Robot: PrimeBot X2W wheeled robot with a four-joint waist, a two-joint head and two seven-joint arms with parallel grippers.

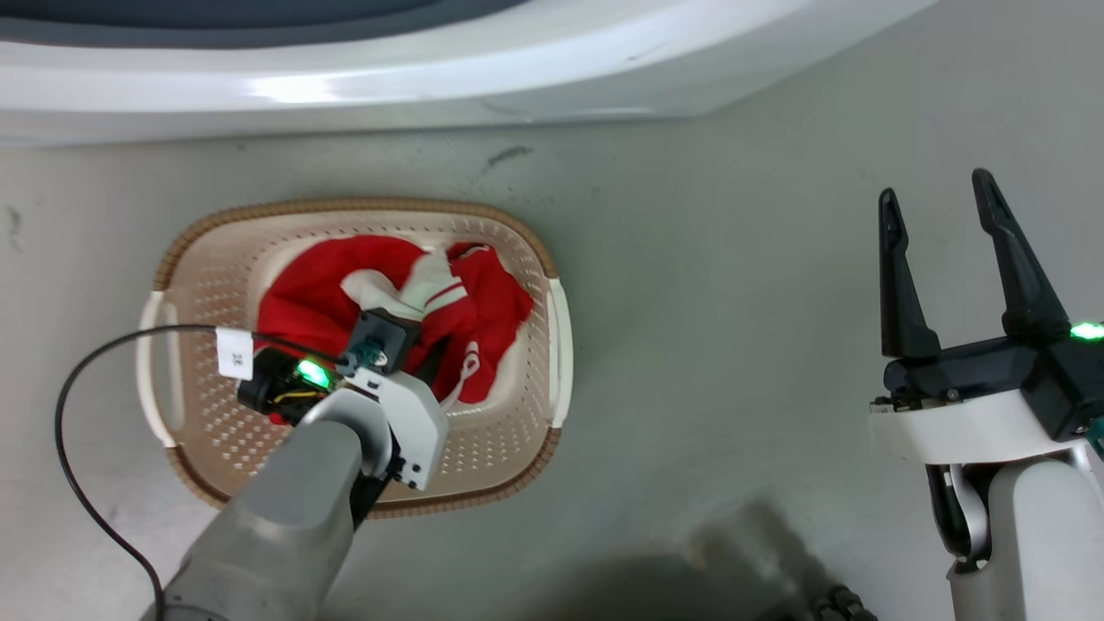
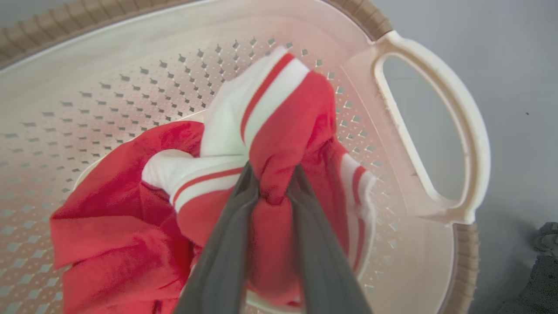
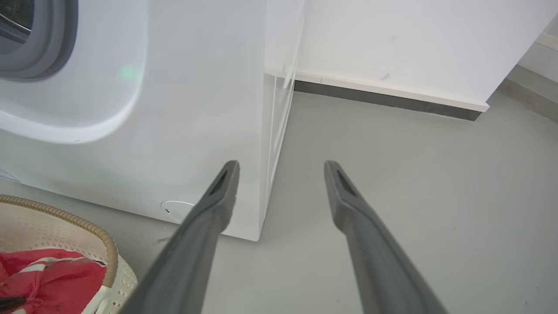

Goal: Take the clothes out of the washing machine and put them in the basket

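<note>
The left gripper (image 2: 272, 174) is reaching down into the basket (image 1: 345, 207) and pinching a bunched-up fold of the striped garment (image 2: 279, 104). Its fingers are nearly together, with red fabric squeezed between them. That red-and-white piece is lying partly over the plain red garment (image 2: 109, 235), and both are sitting inside the basket, heaped toward the middle. The basket is sitting on the grey floor (image 1: 733, 302) just in front of the washing machine (image 1: 431, 78), whose white front is running along the top of the head view. Over on the other side, the right gripper (image 1: 938, 194) is hanging above the floor, well apart from the basket. Its fingers are spread wide, gripping nothing and pointing toward the machine's front corner.
</note>
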